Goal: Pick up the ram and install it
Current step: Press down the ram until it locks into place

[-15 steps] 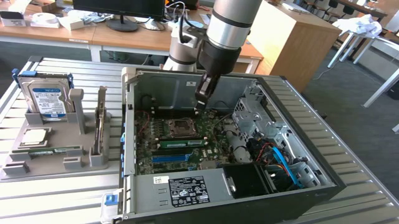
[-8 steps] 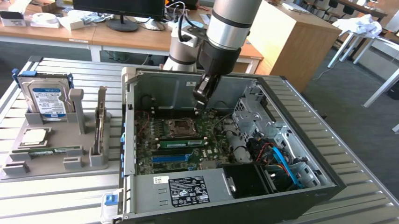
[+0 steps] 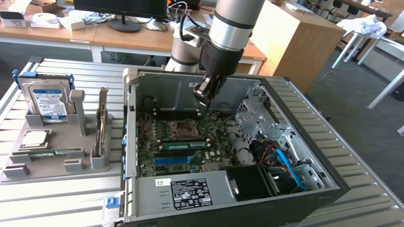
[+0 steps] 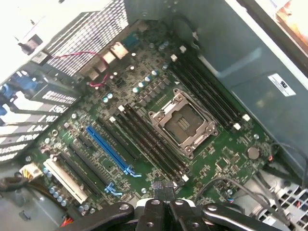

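A long, thin green ram stick [image 3: 183, 144] stands on edge in a motherboard slot, just in front of the empty processor socket [image 3: 180, 128] inside the open computer case [image 3: 303, 196]. My gripper [image 3: 201, 105] hangs over the back of the motherboard, above and behind the socket and apart from the stick. In the wrist view its fingertips [image 4: 164, 187] are pressed together with nothing between them. They hover over the socket [image 4: 183, 123] and the rows of dark memory slots [image 4: 149, 144].
On the exterior view's left, a grey holder [image 3: 16, 172] carries a blue-labelled hard drive [image 3: 47, 101], a square silver processor chip [image 3: 35, 138], another green stick standing on edge and a thin board on edge [image 3: 101, 125]. Drive cages and cables [image 3: 277, 156] fill the case's right side.
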